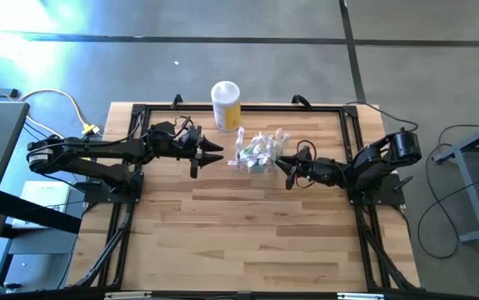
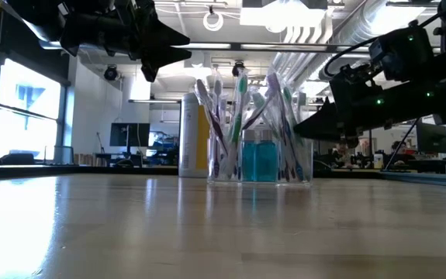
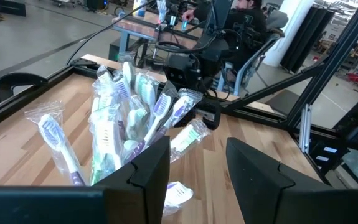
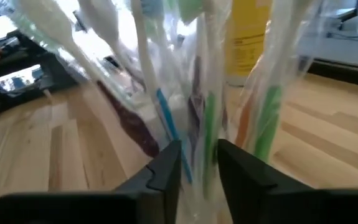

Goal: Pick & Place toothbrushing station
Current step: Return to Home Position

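**Toothbrushing station** (image 1: 256, 158): a clear plastic holder standing upright on the table (image 1: 247, 242), toward the far edge and between the two arms. It is packed with wrapped toothbrushes (image 1: 260, 143), heads up and leaning outward. A yellow canister (image 1: 226, 104) with a white lid stands near it, farther back and toward the left arm's side, not touching it.

**Views compared.** Only the low view shows the holder's transparent walls (image 2: 294, 172), a blue item low in its middle, and the brushes rising well above its rim. The high and low views both show that the two hands flank the holder from opposite sides. The left wrist view shows the brush heads in clear wrappers, the right arm (image 3: 191, 65) behind them, and a person (image 3: 248, 18) seated beyond the table. The right wrist view shows the wrapped handles close up, in purple, blue, green and orange, with the canister behind them.

**Left hand** (image 1: 212, 152): held high above the table, just beside the holder and pointing toward it. Its fingers (image 3: 150, 168) are apart and hold nothing.

**Right hand** (image 1: 282, 164): lower, at the height of the brushes, with its tips at the holder's other side. Its fingers (image 4: 166, 168) are a little apart and the wrappers show through the gap. Whether the fingers touch the wrappers cannot be told.
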